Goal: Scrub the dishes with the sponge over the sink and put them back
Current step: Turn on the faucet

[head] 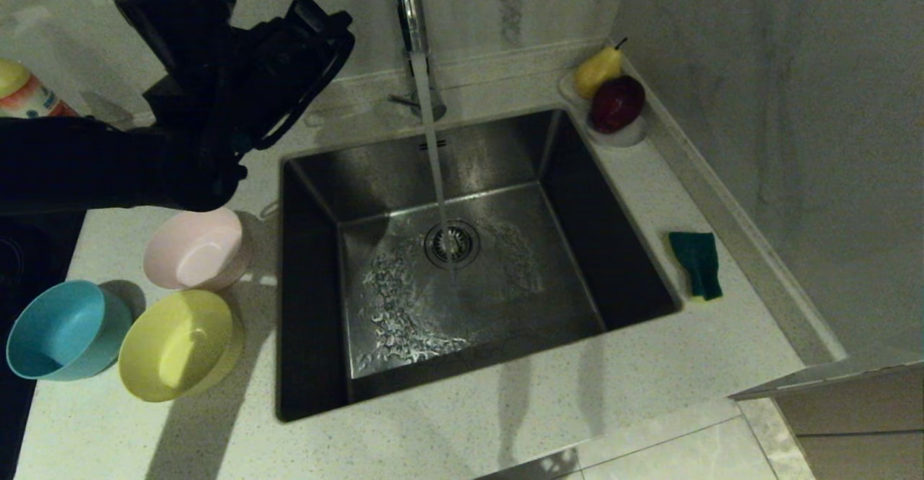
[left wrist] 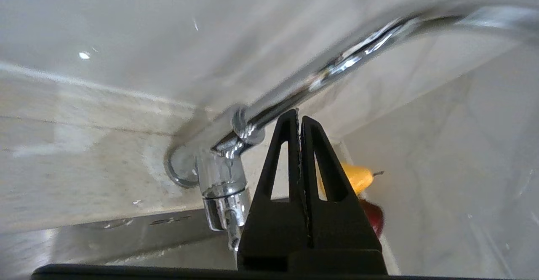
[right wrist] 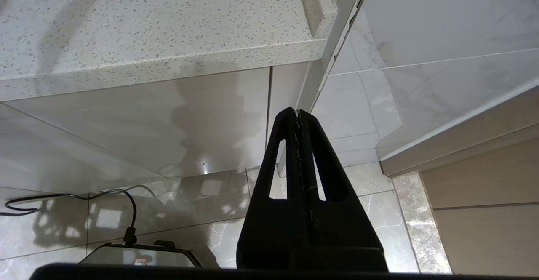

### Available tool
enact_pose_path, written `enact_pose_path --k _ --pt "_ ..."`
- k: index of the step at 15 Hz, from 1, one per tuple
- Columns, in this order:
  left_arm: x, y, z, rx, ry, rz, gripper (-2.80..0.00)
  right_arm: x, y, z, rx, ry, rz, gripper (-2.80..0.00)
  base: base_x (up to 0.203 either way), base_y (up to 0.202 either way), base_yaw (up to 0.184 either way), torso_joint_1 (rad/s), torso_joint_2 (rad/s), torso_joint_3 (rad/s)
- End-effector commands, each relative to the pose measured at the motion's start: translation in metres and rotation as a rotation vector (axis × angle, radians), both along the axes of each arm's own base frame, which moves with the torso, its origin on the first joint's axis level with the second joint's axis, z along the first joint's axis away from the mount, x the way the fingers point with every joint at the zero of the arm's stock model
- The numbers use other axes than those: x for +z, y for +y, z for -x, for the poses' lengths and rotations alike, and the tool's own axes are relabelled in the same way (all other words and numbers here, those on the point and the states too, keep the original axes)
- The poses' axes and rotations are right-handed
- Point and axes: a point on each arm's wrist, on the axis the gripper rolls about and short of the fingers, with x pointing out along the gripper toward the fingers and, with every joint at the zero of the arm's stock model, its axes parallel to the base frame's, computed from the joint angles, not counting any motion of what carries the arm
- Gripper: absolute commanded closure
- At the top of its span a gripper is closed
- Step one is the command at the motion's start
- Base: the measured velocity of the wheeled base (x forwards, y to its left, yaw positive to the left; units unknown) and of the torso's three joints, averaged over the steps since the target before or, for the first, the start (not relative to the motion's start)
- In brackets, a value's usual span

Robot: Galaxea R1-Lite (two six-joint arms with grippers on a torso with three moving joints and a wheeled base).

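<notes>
Black fingers of the left gripper (left wrist: 300,122) fill the wrist view, pressed together with nothing between them, tips just beside the chrome tap (left wrist: 236,145), close to its joint. Water is running straight down onto the drain (head: 452,243) of the sink (head: 505,148), so the tap work looks done, and my read is that the next job is fetching a bowl. Best way: draw the fingers back off the tap before swinging, spread them early, then come down over a rim and pinch one wall, not the whole bowl.

Left to right now. Well below and behind those fingers sit the three bowls on the counter (head: 650,364), left of the sink: blue bowl (head: 61,330), yellow bowl (head: 177,343), pink bowl (head: 193,249), all upright and open, packed close. Smooth plastic, likely slippery once wet.

Across the sink, far from the fingers, the sponge (head: 696,262) lies flat on the counter, green face up.

Above and in front of the counter edge hangs the right gripper (right wrist: 298,113), parked, fingers shut on nothing.
</notes>
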Motion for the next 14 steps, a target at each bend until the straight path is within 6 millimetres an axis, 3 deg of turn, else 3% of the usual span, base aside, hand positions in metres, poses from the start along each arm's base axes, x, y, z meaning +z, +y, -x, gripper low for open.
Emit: enact_pose_path --k 1,5,11,14 --pt "0.042 0.016 0.058 0.017 -0.051 0.016 0.00 0.000 0.000 0.000 0.000 0.001 0.000 0.00 0.000 0.000 0.000 0.000 0.00 0.000" --pt "0.056 0.041 0.144 0.148 -0.027 -0.108 0.00 0.000 0.000 0.000 0.000 0.001 0.000 0.00 0.000 0.000 0.000 0.000 0.00 0.000" --pt "0.029 0.074 0.248 0.378 0.077 -0.206 0.00 0.000 0.000 0.000 0.000 0.001 0.000 0.00 0.000 0.000 0.000 0.000 0.00 0.000" --pt "0.003 0.087 0.283 0.512 0.186 -0.207 0.00 0.000 0.000 0.000 0.000 0.001 0.000 0.00 0.000 0.000 0.000 0.000 0.00 0.000"
